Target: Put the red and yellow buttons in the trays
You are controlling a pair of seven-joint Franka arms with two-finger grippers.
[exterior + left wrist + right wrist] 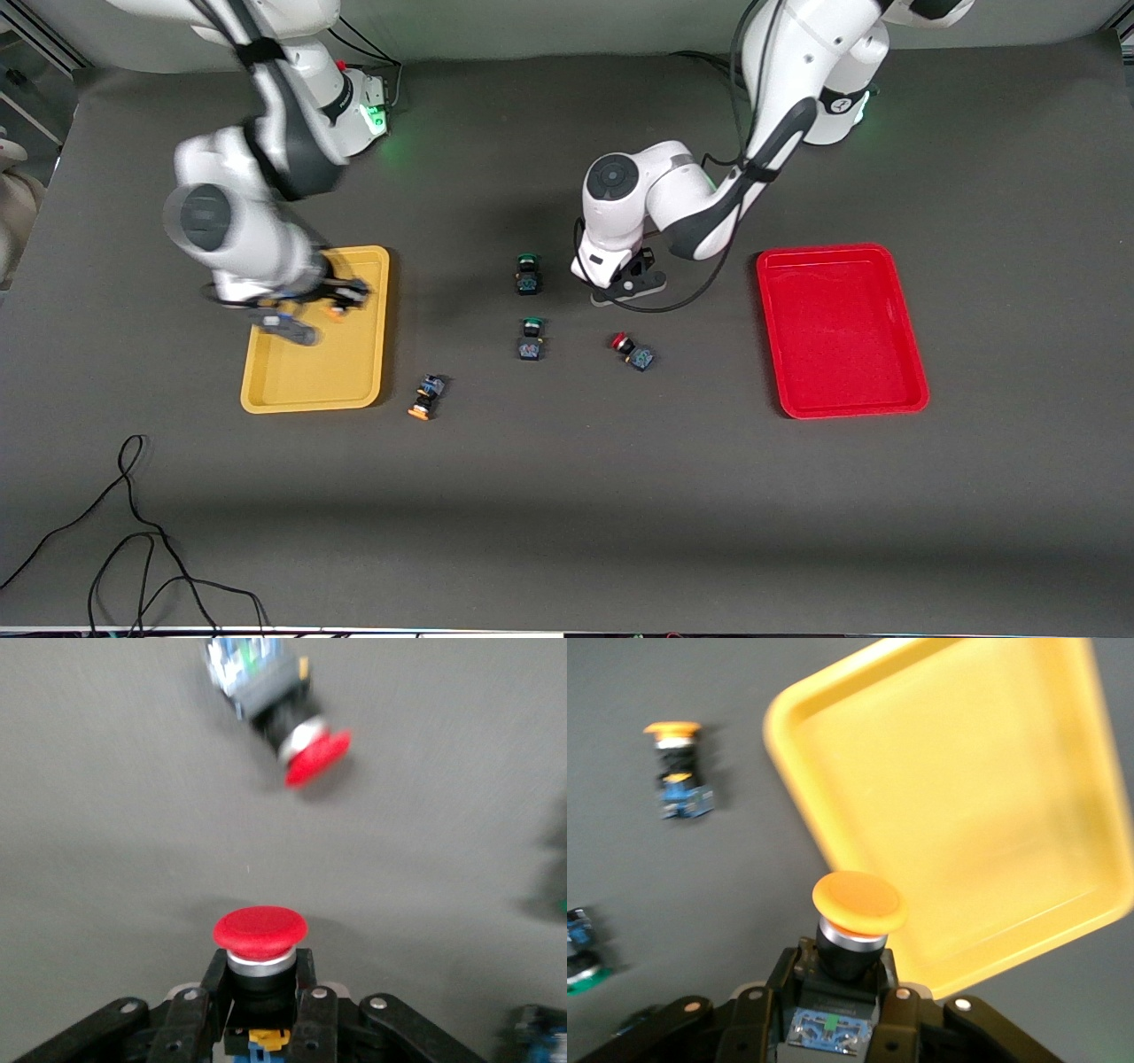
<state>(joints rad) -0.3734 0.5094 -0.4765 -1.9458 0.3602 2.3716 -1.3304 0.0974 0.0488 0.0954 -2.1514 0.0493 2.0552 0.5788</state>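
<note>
- Dark grey table mat [567,496] carries a shallow yellow plastic tray [354,390] and a shallow red plastic tray [842,337].
- Right gripper [843,992], over the yellow tray, clamps an orange-capped push-button switch [858,904]; another orange-capped switch [425,396] lies beside that tray.
- Left gripper [261,1001], over mid-table, clamps a red-capped push-button switch [260,935]; a second red-capped switch [633,349] lies near the two green-capped switches [530,338].

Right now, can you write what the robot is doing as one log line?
right gripper: holds yellow button over yellow tray | left gripper: holds red button over table | red tray: empty
</note>
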